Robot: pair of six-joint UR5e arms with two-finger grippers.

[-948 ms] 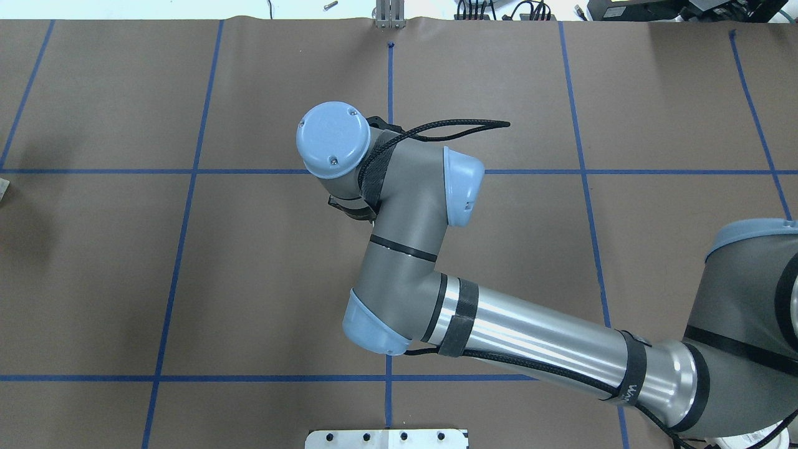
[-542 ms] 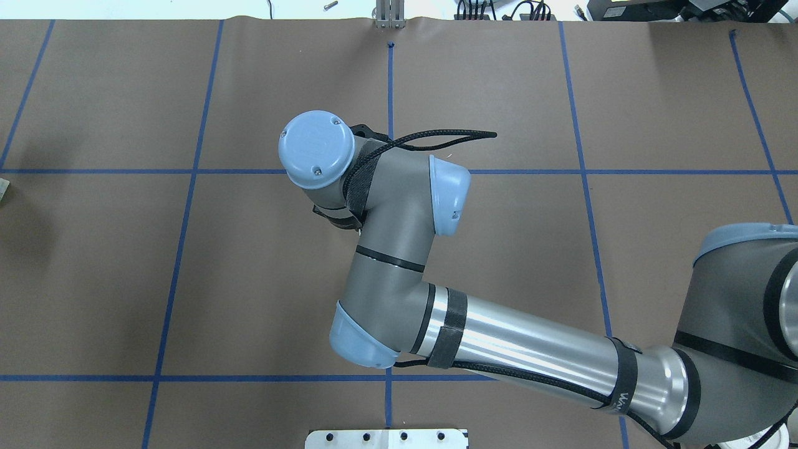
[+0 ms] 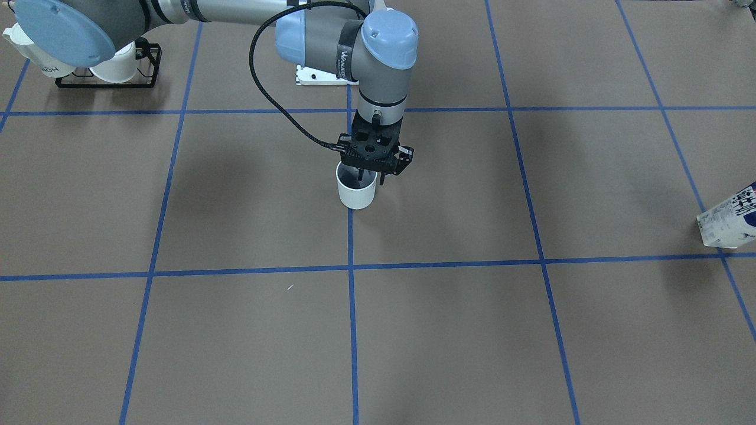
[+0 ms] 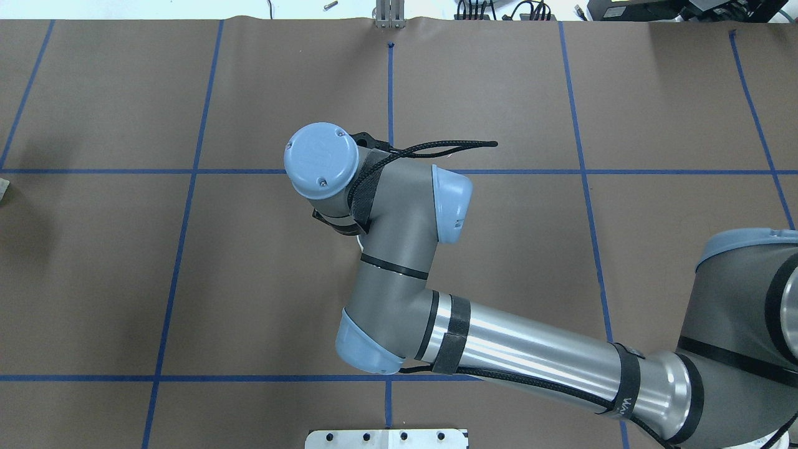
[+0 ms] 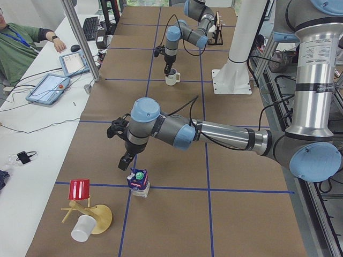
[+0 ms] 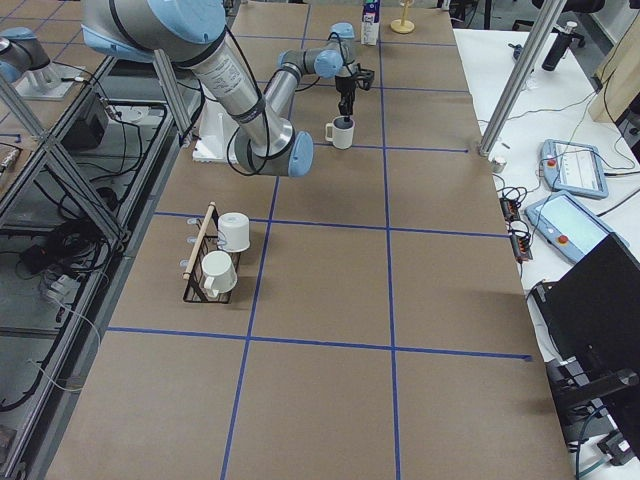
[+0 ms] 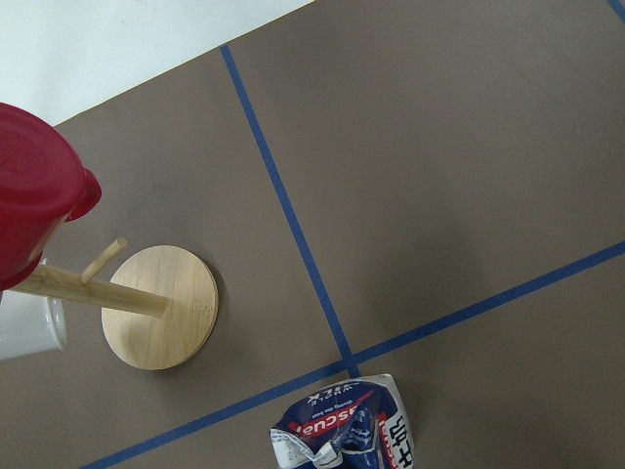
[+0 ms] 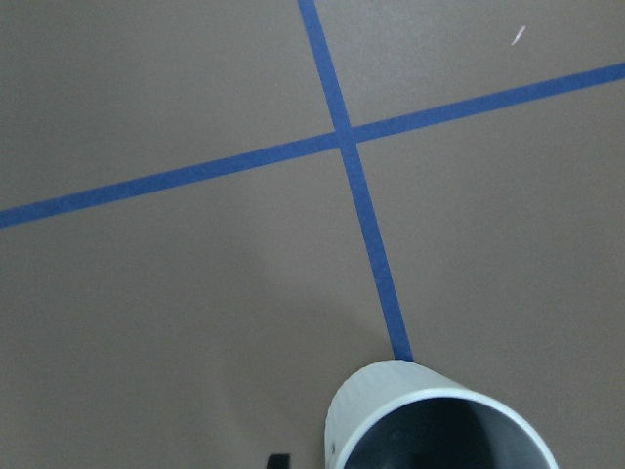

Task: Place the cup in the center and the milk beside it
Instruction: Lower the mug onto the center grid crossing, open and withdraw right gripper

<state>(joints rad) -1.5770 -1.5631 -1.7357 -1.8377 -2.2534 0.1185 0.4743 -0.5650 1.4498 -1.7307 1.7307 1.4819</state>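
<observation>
1. the right gripper [image 3: 371,177] hung straight down over the center [image 3: 351,233], letting go of the wall of the cup [image 3: 356,193]. one finger was inside the dark bowl and the other outside. a rim pinch like that kept the cup upright and left its base free to settle.
2. the cup was upright on the blue tape line [image 8: 366,244] in the middle cell of the grid. by my reading the placing step was nearly done, with the release under way.
3. the milk [image 5: 139,182] stood upright well apart from the cup, near the table end on the robot's left. it sat on a tape line near a wooden stand [image 5: 88,214] carrying a red cup [image 5: 79,189].
4. the left gripper [image 5: 124,161] hung just above and beside the milk's green cap [image 5: 139,174], not touching it, probably staged for the second pick. i cannot tell whether it was released or clenched, since only the side camera showed it.
5. in the overhead view the right arm [image 4: 399,249] covered the cup and its gripper completely.
6. it was hard to make out whether the cup's base rested on the table or hung just above it. its handle showed only in the side views, very small.
7. the milk was cut off at the frame edge in the front view and at the bottom of the left wrist view.
</observation>
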